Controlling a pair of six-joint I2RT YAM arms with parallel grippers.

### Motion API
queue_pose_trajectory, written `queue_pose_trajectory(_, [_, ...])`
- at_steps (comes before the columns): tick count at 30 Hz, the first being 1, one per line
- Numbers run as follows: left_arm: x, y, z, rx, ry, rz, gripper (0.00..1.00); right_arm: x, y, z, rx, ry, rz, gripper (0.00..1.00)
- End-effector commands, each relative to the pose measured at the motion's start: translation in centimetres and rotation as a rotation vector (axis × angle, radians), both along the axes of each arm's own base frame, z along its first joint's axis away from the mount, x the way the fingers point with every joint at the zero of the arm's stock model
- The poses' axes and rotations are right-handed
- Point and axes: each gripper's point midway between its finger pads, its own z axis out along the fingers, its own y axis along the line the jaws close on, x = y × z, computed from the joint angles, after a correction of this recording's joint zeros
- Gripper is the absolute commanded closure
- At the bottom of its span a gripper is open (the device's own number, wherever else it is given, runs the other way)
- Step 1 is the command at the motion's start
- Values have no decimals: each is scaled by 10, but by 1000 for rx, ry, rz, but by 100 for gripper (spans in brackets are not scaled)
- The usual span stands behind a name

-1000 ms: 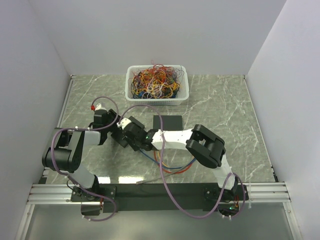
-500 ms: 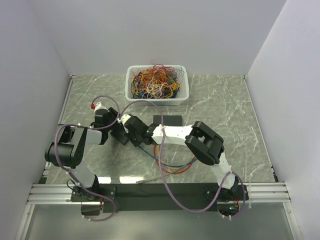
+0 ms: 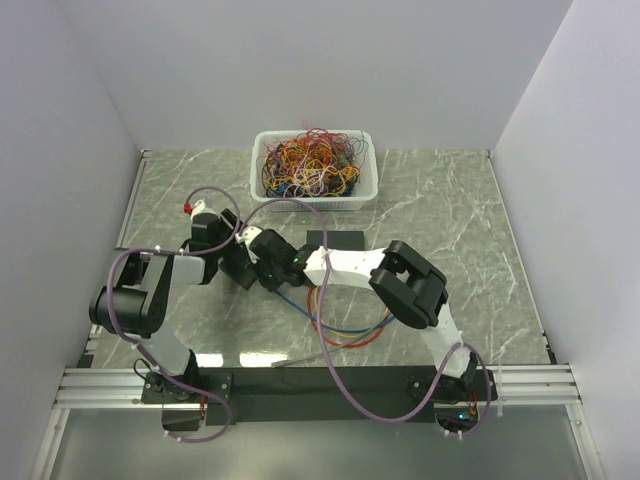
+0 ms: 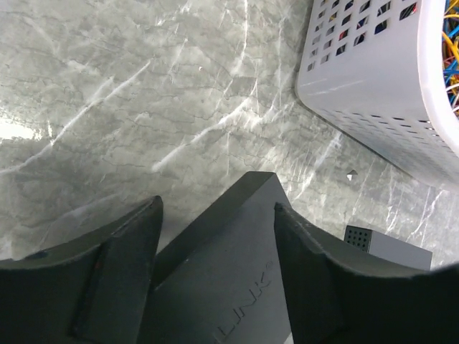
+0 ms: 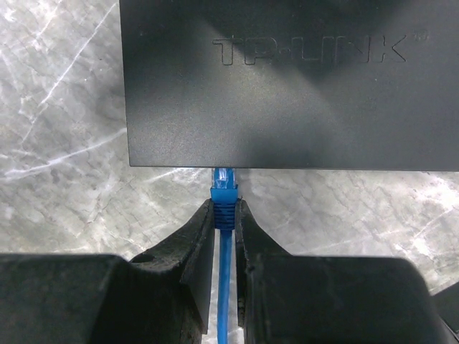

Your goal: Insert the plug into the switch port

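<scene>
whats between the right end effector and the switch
Only the blue plug. In the right wrist view the right end effector pinches its boot, and its clear tip reaches the switch at its near edge.

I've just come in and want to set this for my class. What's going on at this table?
Two robot arms are working on a black network switch. The right gripper pinches a blue cable just behind its clear plug, whose tip meets the switch's edge; whether it is seated in a port cannot be seen. The left gripper stands open, fingers either side of a switch corner. A basket of tangled wires sits behind.
</scene>
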Motion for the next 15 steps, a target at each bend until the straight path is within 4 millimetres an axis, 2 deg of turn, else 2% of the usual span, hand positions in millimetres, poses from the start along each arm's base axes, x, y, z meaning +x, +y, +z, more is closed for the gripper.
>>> queue_pose_trajectory(1, [-103,-33,-71,-46,446,-148,30,53,73,107,425,-236,-30,100])
queue_pose_trajectory(3, [-98,-28,-62,-36,425,-138,25,52,68,101,407,-227,-40,94])
queue_pose_trajectory(4, [-97,-28,-59,-38,421,-134,23,50,67,99,404,-225,-39,85])
queue_pose_trajectory(6, [-95,-24,-52,-41,405,-121,16,46,62,99,407,-219,-40,76])
queue_pose_trajectory(7, [-94,-23,-51,-37,406,-114,14,46,61,99,405,-222,-45,69])
queue_pose_trajectory(9, [-91,-18,-45,-32,404,-98,9,45,57,99,392,-220,-55,64])
queue_pose_trajectory(10, [-89,-16,-43,-25,403,-91,8,46,56,99,386,-222,-63,59])
queue_pose_trajectory(13, [-80,-3,-30,21,381,-60,2,46,54,99,374,-223,-64,50])
queue_pose_trajectory(15, [-78,12,-21,51,377,-30,1,43,52,102,378,-220,-63,47])
